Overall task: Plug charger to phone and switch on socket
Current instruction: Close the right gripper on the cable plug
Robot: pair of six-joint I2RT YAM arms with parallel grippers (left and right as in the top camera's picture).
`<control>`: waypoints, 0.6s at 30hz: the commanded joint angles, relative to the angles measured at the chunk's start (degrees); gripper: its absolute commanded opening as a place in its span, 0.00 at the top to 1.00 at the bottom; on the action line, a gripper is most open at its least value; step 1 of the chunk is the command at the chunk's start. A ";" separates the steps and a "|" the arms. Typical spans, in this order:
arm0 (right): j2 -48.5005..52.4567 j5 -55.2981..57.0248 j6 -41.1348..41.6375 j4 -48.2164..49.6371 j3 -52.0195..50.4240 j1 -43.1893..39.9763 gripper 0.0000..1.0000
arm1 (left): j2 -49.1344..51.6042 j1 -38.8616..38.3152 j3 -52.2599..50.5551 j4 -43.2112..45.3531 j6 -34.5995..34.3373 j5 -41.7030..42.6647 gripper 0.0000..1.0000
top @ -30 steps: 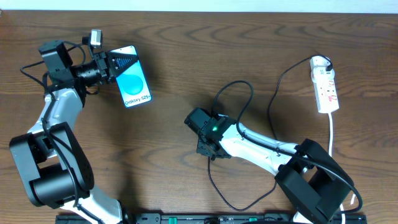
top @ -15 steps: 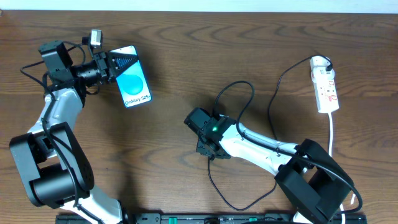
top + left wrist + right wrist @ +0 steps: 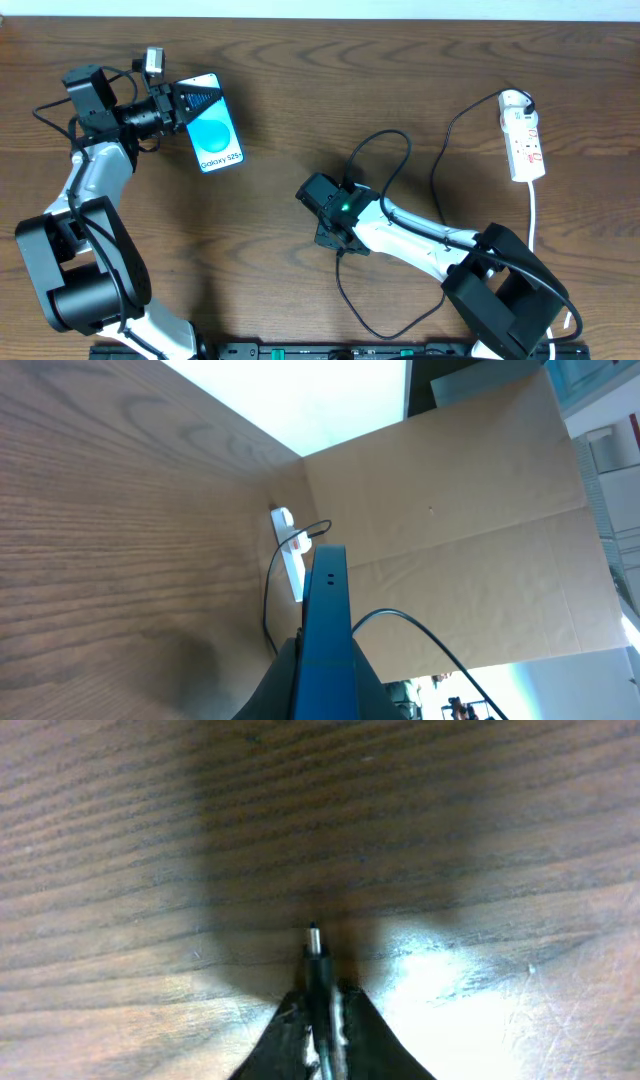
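Note:
The phone (image 3: 216, 138) with its light blue "Galaxy S25+" screen is held up above the table's left side; my left gripper (image 3: 196, 100) is shut on its top end. In the left wrist view the phone (image 3: 325, 630) shows edge-on between the fingers. My right gripper (image 3: 337, 240) at the table's middle is shut on the charger's plug end; the plug tip (image 3: 314, 938) sticks out from the fingers (image 3: 322, 1020) just above the wood. The black charger cable (image 3: 400, 150) loops right to the white socket (image 3: 524, 140) at the far right, where it is plugged in.
The socket's white cord (image 3: 534, 215) runs down toward the front right. The charger cable also curls near the front edge (image 3: 385, 330). A brown cardboard wall (image 3: 450, 510) stands behind the table in the left wrist view.

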 commanded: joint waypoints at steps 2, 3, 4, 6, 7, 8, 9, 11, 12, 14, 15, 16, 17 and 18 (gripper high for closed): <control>0.42 1.09 0.33 -0.04 -0.79 0.15 0.99 | -1.07 0.31 -0.31 0.15 0.35 0.79 0.93; 0.42 1.09 0.31 -0.04 -0.79 0.09 0.99 | -1.07 0.31 -0.31 0.15 0.35 0.79 0.93; 0.39 1.07 0.31 -0.02 -0.76 0.02 0.99 | -1.05 0.31 -0.31 0.15 0.35 0.79 0.93; 0.39 0.87 0.31 -0.07 -0.50 -0.22 0.99 | -1.05 0.31 -0.31 0.15 0.35 0.79 0.92; 0.39 0.39 0.26 -0.09 -0.20 -0.55 0.99 | -1.07 0.31 -0.31 0.15 0.35 0.79 0.93; 0.35 0.02 0.15 -0.15 0.02 -0.79 0.99 | -1.07 0.31 -0.31 0.15 0.35 0.79 0.93; 0.24 -0.70 -0.52 -0.13 0.33 -1.20 0.99 | -1.05 0.31 -0.31 0.15 0.35 0.79 0.93; -0.11 -2.62 -2.64 -0.09 0.98 -2.25 0.99 | -1.07 0.31 -0.31 0.15 0.35 0.79 0.92; -0.39 -4.20 -4.57 -0.04 1.42 -2.86 0.99 | -1.07 0.31 -0.31 0.15 0.35 0.79 0.92; -0.85 -8.17 -9.22 -0.07 2.54 -4.31 0.99 | -1.07 0.31 -0.31 0.15 0.33 0.79 0.93; -1.16 -10.84 -11.93 0.02 3.15 -5.14 0.99 | -1.07 0.31 -0.31 0.15 0.31 0.79 0.93; -1.62 -13.92 -14.88 0.24 3.69 -6.01 0.99 | -1.07 0.31 -0.31 0.15 0.09 0.81 0.93; -1.86 -15.54 -16.28 0.48 3.96 -6.43 0.99 | -1.07 0.31 -0.31 0.15 -0.09 0.79 0.92; -2.32 -18.91 -19.32 1.11 4.31 -7.15 0.99 | -1.07 0.31 -0.31 0.17 -0.09 0.81 0.92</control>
